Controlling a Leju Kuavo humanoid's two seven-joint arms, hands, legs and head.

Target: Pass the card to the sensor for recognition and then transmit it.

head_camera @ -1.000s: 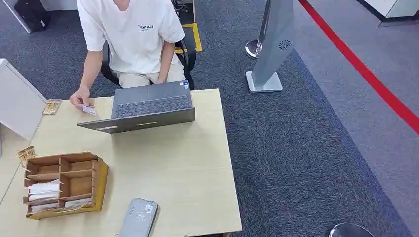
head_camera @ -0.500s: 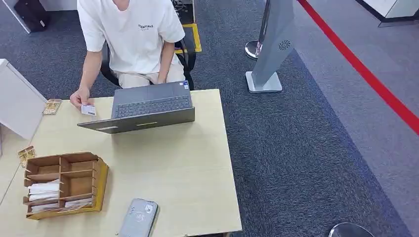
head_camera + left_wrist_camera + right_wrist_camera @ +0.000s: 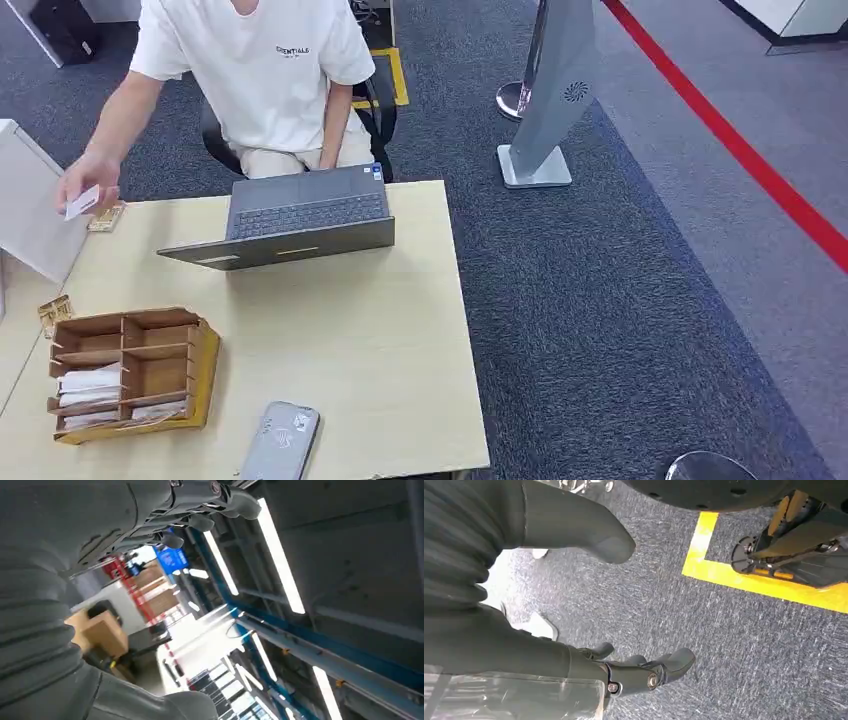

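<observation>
Head view is showing us a person's hand (image 3: 88, 178) holding out the white card (image 3: 82, 202) past the far left corner of the table (image 3: 400, 330), well apart from the grey sensor (image 3: 281, 441) lying at the near edge beside the wooden organizer (image 3: 130, 372). Wrist views are giving us our left hand (image 3: 150, 515) and our right hand (image 3: 624, 672), both empty with fingers loosely parted. We are judging the handover not yet begun; next, our raised left hand is needing to reach out and take the card.
</observation>
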